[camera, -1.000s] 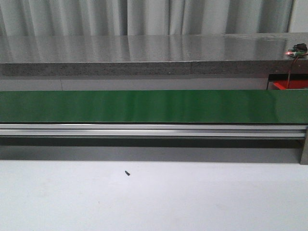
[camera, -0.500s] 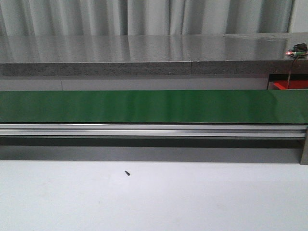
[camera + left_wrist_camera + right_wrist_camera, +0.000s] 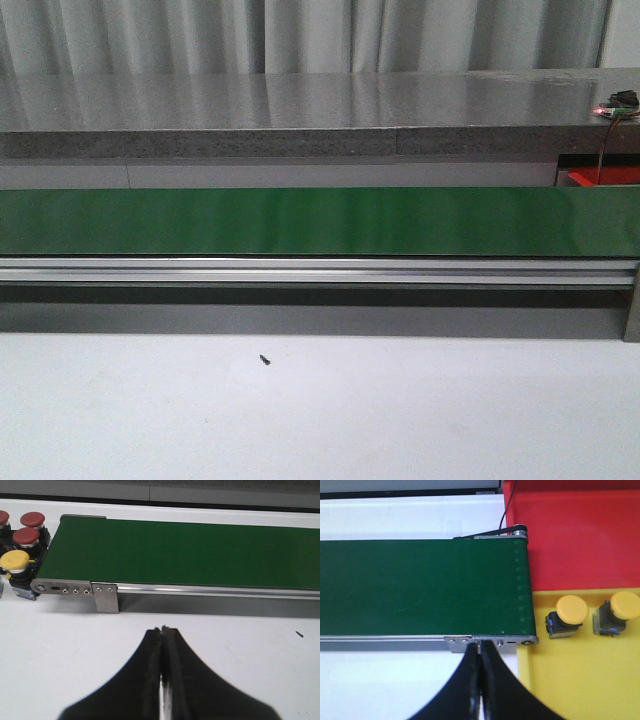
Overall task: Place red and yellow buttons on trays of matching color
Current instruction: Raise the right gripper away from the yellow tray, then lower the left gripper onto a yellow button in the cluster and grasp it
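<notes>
— Progress so far? Two yellow buttons (image 3: 571, 616) already on the yellow tray (image 3: 580, 680), side by side, near the conveyor belt's (image 3: 420, 590) end. Red tray (image 3: 580, 540) just behind it, bare as far as visible.

— Left to do? Three red buttons (image 3: 26, 536) and one more yellow button (image 3: 15, 561) clustered at the belt's other end, touching or nearly touching one another. By the look of it, less than half done; no red sorted yet.

— Grippers? Left gripper (image 3: 163, 630) pressed together, nothing between the fingers, hanging above the white table (image 3: 225, 655) in front of the belt. Right gripper (image 3: 480, 647) likewise closed and empty, above the belt's rail (image 3: 385, 639) beside the yellow tray.

— Surface and room? Green belt bare along its length, aluminium rail in front. Matte white table with a tiny dark speck (image 3: 265, 359). Grey shelf (image 3: 300, 110) behind, pale curtain (image 3: 300, 35) beyond.
</notes>
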### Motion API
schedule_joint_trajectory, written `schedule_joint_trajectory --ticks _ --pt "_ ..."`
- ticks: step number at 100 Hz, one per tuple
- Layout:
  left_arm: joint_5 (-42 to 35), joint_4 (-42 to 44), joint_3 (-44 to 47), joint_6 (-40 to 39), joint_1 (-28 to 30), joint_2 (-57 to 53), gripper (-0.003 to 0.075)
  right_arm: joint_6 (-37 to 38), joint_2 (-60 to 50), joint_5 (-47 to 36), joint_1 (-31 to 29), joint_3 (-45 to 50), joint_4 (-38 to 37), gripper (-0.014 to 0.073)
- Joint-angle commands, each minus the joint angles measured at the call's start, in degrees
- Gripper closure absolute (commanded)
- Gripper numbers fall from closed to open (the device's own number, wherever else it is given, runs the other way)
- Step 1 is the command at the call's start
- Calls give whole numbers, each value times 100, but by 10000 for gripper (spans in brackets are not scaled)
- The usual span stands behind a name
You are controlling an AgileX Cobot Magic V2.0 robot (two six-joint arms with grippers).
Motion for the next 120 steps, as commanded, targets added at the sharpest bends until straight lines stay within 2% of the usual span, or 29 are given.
schedule_joint_trajectory --ticks 1,60,96,120 --pt "-391 -104 -147 -22 -58 50 740 -47 -372 -536 4 163 -80 660" --pt "-402 -134 -147 -22 -58 50 740 -47 -2231 -668 4 1401 -80 660" --pt "-528 -97 -227 -124 -58 115 740 -47 -2349 -657 4 1407 -80 660" --pt "-556 1092 -836 -965 -58 980 740 -47 -2349 -657 4 1407 -80 660"
